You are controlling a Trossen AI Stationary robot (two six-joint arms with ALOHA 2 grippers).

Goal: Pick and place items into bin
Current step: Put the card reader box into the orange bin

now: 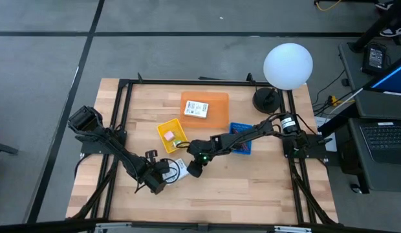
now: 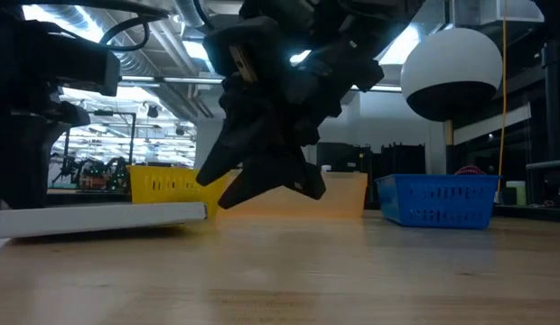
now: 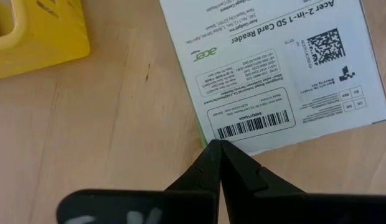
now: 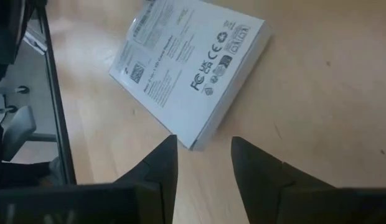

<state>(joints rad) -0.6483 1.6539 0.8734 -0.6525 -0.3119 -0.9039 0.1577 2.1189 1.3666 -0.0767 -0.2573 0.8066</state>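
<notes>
A white labelled packet [image 1: 178, 167] lies flat on the table between my two grippers; it also shows in the left wrist view [image 3: 274, 68], the right wrist view [image 4: 187, 68] and the low view [image 2: 99, 217]. My left gripper [image 3: 216, 144] is shut at its edge. My right gripper [image 4: 202, 149] is open, one finger on each side of a packet corner [image 4: 196, 144], touching nothing. A second white packet [image 1: 196, 109] lies on the orange bin [image 1: 216, 113]. Pink and green blocks sit in the yellow bin [image 1: 171, 134]. The cord and the other pieces do not show clearly. My left gripper has its shut fingertips [image 3: 211, 155] against the packet's edge by the barcode [image 3: 225, 138], close to a corner, pointing nearly straight down. The packet lies flat on the wood. Whether the tips press it or only meet it, I cannot tell.
A blue bin [image 1: 240, 139] stands right of the yellow one, under my right arm. A lamp with a white globe [image 1: 288, 65] stands at the far right corner. A black frame [image 1: 123, 90] runs round the table. Bare wood [image 1: 252, 184] lies along the near edge.
</notes>
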